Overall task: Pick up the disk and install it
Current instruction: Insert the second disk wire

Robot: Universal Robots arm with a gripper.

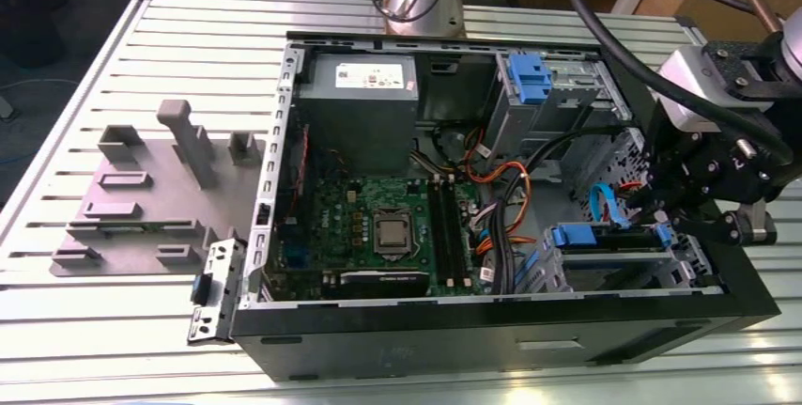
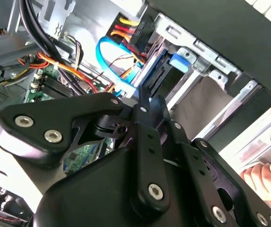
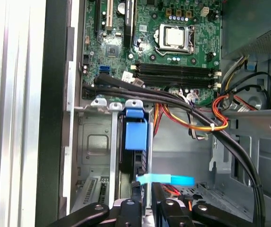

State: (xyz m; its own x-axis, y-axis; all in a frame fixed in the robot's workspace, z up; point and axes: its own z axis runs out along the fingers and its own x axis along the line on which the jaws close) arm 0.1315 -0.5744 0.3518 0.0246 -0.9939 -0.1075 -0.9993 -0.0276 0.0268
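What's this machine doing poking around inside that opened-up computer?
A robot arm has its gripper down at the drive cage, in a corner of the open computer case on the exterior view's right. In the first wrist view, a drive with a blue carrier bracket sits edge-on in a cage slot right ahead of the gripper, so the disk looks already in or nearly in its bay. A person's hand shows at the edge of the second wrist view, just outside the case.
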